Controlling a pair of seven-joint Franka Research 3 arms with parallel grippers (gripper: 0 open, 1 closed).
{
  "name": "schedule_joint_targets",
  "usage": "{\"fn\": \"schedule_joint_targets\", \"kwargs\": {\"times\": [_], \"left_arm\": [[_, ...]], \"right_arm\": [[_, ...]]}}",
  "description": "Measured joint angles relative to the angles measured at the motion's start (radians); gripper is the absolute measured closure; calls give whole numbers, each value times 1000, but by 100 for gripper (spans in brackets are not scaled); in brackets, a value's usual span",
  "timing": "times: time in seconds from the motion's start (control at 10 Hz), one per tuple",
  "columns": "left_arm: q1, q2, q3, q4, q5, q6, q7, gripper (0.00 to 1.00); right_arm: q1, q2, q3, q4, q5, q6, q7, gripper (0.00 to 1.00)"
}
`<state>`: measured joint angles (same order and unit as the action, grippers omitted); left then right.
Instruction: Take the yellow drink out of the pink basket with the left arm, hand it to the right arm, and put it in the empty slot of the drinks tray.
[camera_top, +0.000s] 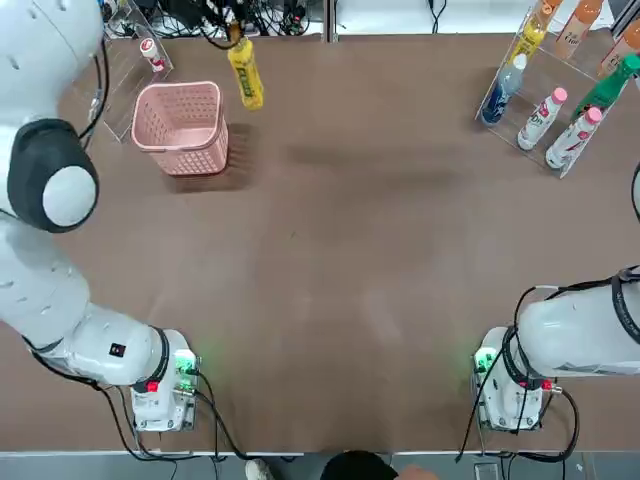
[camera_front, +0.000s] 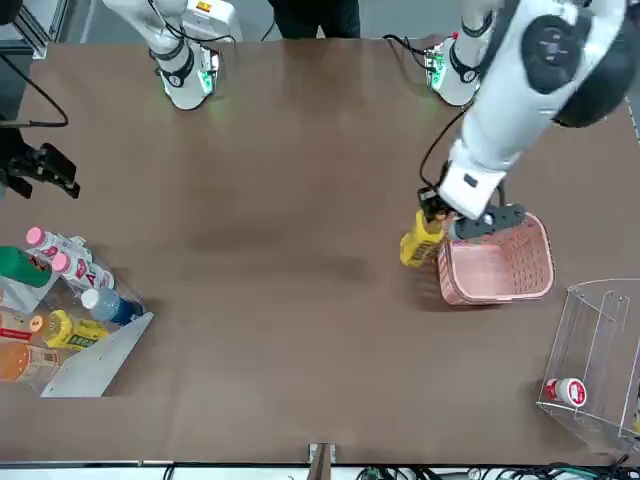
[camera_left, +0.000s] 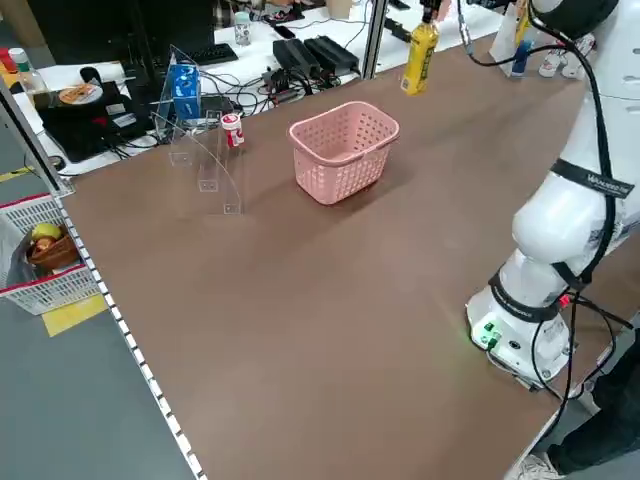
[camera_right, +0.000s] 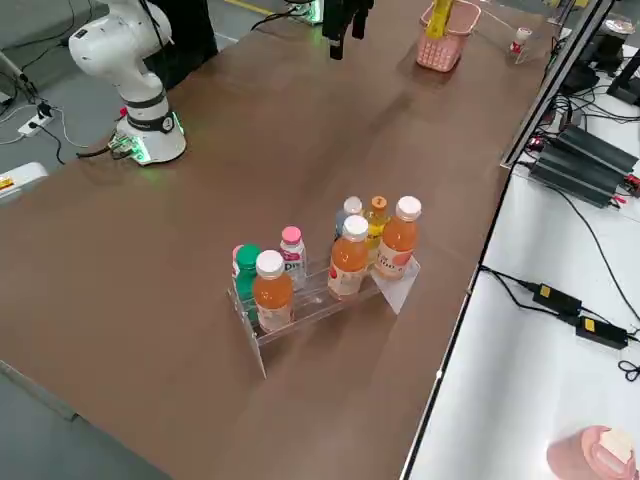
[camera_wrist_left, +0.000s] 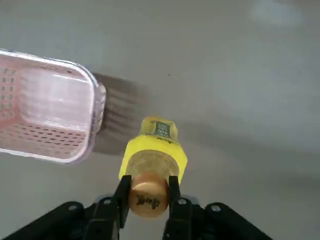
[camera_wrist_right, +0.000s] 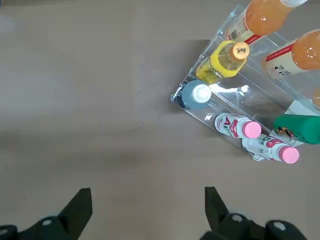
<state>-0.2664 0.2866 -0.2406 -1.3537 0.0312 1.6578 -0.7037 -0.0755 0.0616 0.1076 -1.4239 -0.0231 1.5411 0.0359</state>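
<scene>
The left gripper (camera_wrist_left: 149, 197) is closed on the orange-gold cap of the yellow drink (camera_wrist_left: 157, 145), one finger on either side, and holds the bottle in the air just beside the pink basket (camera_top: 181, 128), on the side toward the middle of the table (camera_top: 300, 300). The bottle hangs from its cap, body downward, with its shadow falling near the basket. The right gripper (camera_wrist_right: 149, 215) stands wide open with nothing between its fingers, above the table on the robot's right, near the drinks tray (camera_right: 318, 300). That clear tray holds orange bottles (camera_right: 349, 257), another yellow bottle (camera_right: 376, 222), a blue bottle (camera_top: 503, 88), a green bottle (camera_top: 605, 88) and white bottles with pink caps (camera_top: 542, 118).
</scene>
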Motion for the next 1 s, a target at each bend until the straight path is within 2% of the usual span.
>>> {"fn": "schedule_joint_targets", "kwargs": {"times": [0.4,0.7,1.0], "left_arm": [[-67,51,-1,8,6,60,-88,66],[-122,111,-1,10,61,120,-144,66],[-165,135,4,14,67,137,-158,66]], "right_arm": [[0,0,0,0,0,0,0,0],[0,0,0,0,0,0,0,0],[1,0,0,0,0,0,0,0]]}}
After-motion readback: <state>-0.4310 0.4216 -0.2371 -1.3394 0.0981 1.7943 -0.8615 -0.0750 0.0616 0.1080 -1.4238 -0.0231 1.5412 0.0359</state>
